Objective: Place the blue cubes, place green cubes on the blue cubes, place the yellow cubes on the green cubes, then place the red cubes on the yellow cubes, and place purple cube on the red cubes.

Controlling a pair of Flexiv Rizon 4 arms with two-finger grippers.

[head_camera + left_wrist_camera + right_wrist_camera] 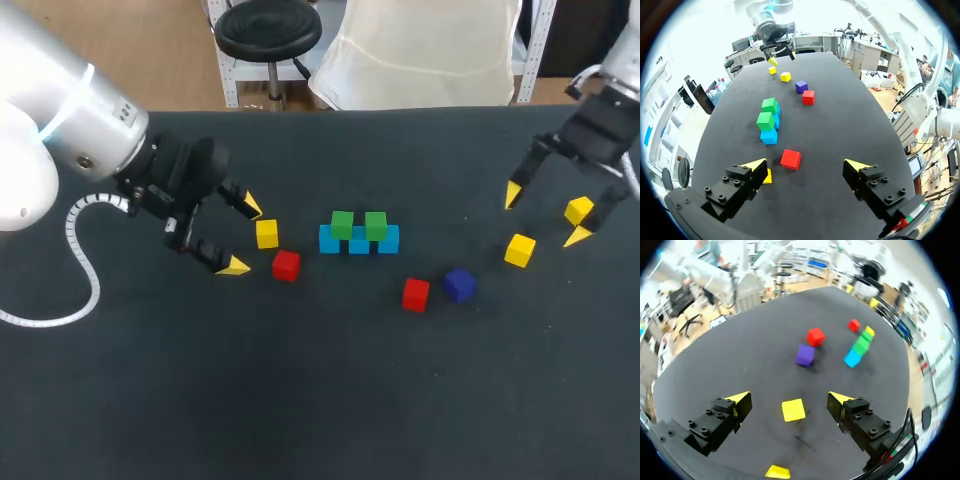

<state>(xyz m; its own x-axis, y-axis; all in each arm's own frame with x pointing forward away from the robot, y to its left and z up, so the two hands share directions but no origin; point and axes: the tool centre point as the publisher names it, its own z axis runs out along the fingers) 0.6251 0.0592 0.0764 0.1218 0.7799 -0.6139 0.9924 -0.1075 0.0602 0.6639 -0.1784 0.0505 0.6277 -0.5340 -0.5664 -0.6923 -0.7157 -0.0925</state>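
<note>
Three blue cubes (359, 241) lie in a row mid-table, with two green cubes (342, 224) (375, 224) on top. My left gripper (243, 236) is open above a yellow cube (266, 233), which rests on the table. A red cube (286, 265) (790, 159) lies just ahead of the gripper. My right gripper (546, 215) (789, 400) hangs open at the right, above and between two yellow cubes (519, 249) (578, 210). One of them shows between its fingers (793, 409). Another red cube (415, 294) and a purple cube (459, 284) sit right of the row.
The black table (300, 400) has its far edge well behind the row. A white cable (85, 270) loops from my left arm onto the table at the left.
</note>
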